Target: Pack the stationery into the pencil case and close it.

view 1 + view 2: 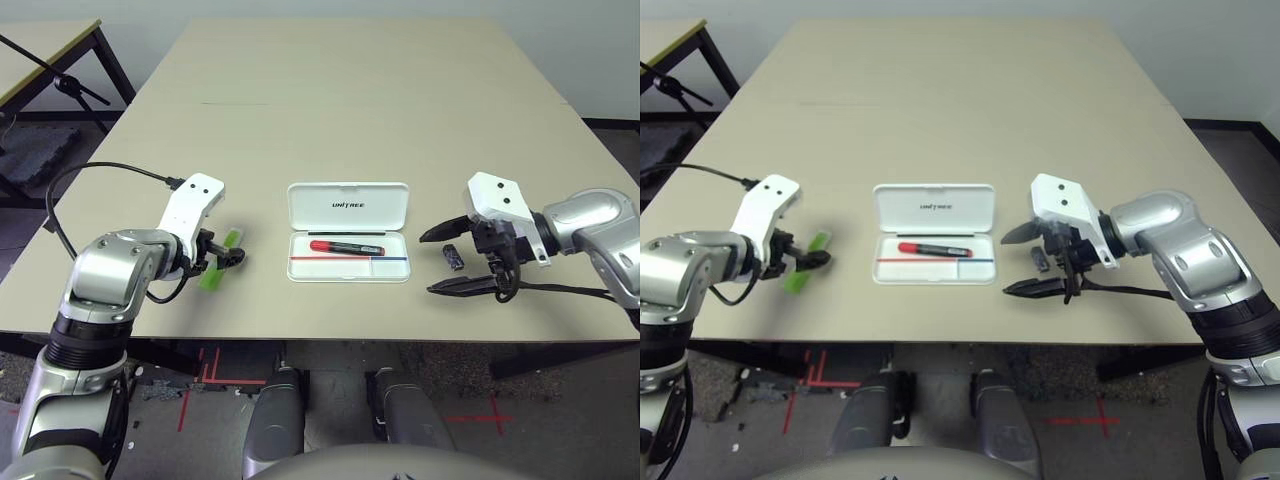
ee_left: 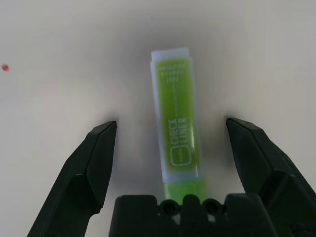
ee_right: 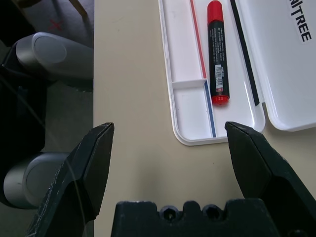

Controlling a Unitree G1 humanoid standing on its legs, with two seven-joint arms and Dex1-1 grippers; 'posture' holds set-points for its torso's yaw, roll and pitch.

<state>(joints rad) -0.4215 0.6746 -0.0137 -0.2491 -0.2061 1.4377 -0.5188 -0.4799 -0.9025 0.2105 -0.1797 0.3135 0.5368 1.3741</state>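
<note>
The white pencil case lies open at the table's middle, lid flat toward the far side. A red marker with a black body lies in its tray, also seen in the right wrist view as the marker. Left of the case, the lime-green highlighter rests on the table. My left gripper is open, one finger on each side of the highlighter without touching it. A small dark block lies on the table right of the case. My right gripper stands open well above it, fingertips pointing at the case.
The beige table stretches far beyond the case. A black cable loops from my left wrist past the table's left edge. A second table and a black stand are at the back left.
</note>
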